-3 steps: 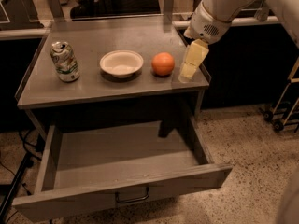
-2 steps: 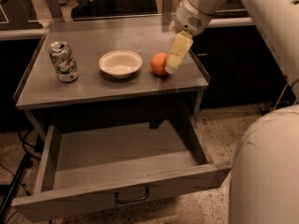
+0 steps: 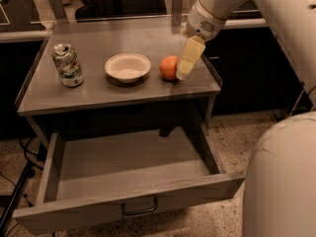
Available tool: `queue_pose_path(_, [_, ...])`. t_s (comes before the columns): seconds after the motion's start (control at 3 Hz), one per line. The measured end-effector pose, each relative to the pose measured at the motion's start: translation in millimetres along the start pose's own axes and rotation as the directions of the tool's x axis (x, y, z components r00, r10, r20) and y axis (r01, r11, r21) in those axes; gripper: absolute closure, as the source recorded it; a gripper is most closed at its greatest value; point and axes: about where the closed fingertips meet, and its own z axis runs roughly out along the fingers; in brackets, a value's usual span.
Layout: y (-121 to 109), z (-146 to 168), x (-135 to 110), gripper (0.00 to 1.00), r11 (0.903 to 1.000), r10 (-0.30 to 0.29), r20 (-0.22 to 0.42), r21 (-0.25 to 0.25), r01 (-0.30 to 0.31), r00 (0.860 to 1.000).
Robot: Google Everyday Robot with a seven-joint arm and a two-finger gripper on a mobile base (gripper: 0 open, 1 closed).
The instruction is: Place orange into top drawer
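The orange (image 3: 168, 67) sits on the table (image 3: 98, 94), toward the right side and a little back from the front edge. The pincer (image 3: 186, 60) comes down from above and is still above the orange, not touching it. I cannot tell if the pincer is wide or narrow. A white bowl (image 3: 128, 67) is just beside the orange on the left, with a small gap. A soda can (image 3: 68, 65) stands upright near the left edge, well apart. Under the table the top drawer (image 3: 128, 164) is pulled far out, showing its wide bare floor. Its dark handle (image 3: 139, 210) is on the front panel. A big white robot part (image 3: 281, 181) is near the drawer's right front corner.
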Motion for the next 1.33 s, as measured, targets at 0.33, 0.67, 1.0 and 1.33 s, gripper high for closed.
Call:
queue_pose_path(0.33, [-11,15,-4,0.0,0.9999,0.002,0.006,-0.016,-0.002,1.0])
queue_pose_path(0.67, [-22,28,-6,0.0,0.9996,0.009,0.011,-0.028,-0.009,1.0])
queue_pose_path(1.0, [-32,39,-3,0.0,0.9989,0.026,0.016,-0.038,-0.026,1.0])
queue_pose_path(1.33, [-38,51,1,0.0,0.9975,0.05,0.021,-0.051,-0.049,0.999])
